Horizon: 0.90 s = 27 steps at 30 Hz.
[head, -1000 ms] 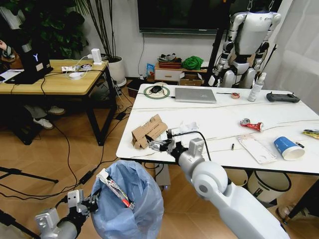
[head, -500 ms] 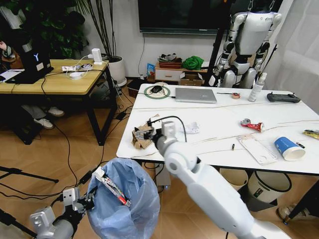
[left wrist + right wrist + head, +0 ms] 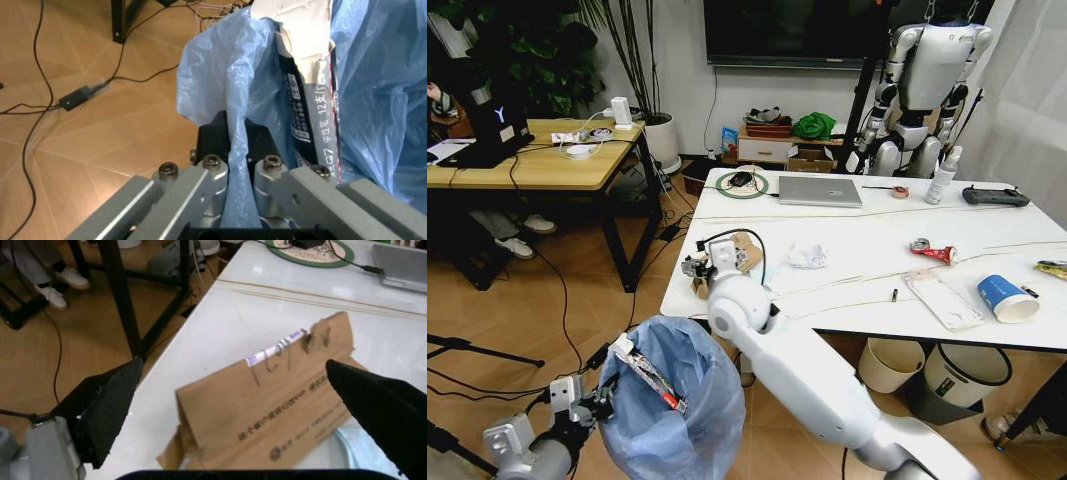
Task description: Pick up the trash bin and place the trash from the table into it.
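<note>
Left gripper [image 3: 230, 165]: jaws pinched on the trash bin's [image 3: 677, 410] thin blue liner, low beside the tabletop [image 3: 867, 255]; flimsy, may slip. Right gripper [image 3: 247, 405]: jaws spread wide astride torn cardboard [image 3: 267, 405] at tabletop edge. Light, stiff; best gripped across its folded ridge.

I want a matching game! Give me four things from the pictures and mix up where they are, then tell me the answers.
Things:
1. trash bin
2. cardboard
3. blue cup
4. laptop

Places:
A. lying on its side near the table's right end
B. at the table's far edge, shut
C. held off the floor by the left end effector
D. between the right end effector's open fingers

Pairs: 1-C, 2-D, 3-A, 4-B
</note>
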### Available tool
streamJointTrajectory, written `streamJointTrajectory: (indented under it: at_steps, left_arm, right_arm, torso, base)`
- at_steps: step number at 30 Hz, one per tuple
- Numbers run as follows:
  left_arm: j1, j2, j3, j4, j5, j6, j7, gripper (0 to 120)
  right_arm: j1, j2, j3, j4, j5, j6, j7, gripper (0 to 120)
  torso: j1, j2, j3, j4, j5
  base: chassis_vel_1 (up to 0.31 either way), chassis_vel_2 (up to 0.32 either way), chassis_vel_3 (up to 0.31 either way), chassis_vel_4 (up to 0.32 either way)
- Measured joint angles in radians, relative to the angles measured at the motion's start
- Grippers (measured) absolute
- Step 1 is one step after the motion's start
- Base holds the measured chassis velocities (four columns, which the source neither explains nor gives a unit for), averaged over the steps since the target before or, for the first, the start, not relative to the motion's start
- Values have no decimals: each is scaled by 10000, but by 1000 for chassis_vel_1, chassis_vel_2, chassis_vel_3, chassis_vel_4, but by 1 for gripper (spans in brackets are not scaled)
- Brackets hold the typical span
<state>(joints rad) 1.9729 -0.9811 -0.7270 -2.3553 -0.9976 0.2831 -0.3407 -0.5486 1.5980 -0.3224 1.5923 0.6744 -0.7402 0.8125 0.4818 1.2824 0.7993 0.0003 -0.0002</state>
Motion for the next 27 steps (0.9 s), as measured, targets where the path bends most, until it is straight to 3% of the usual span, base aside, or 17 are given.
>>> streamJointTrajectory:
  at_steps: [13, 27]
  left_arm:
    - [5, -37, -2, -52, -1, -15, -3, 0]
    - [-67, -38, 32, -13, -27, -22, 6, 0]
  right_arm:
    - [193, 138, -192, -1661, -1360, 28, 130, 100]
    - [118, 112, -240, -1190, -1134, 40, 223, 100]
  torso:
    - [0, 0, 0, -2, 2]
    - [0, 0, 0, -1, 2]
  base:
    - [0, 0, 0, 0]
    - [0, 0, 0, 0]
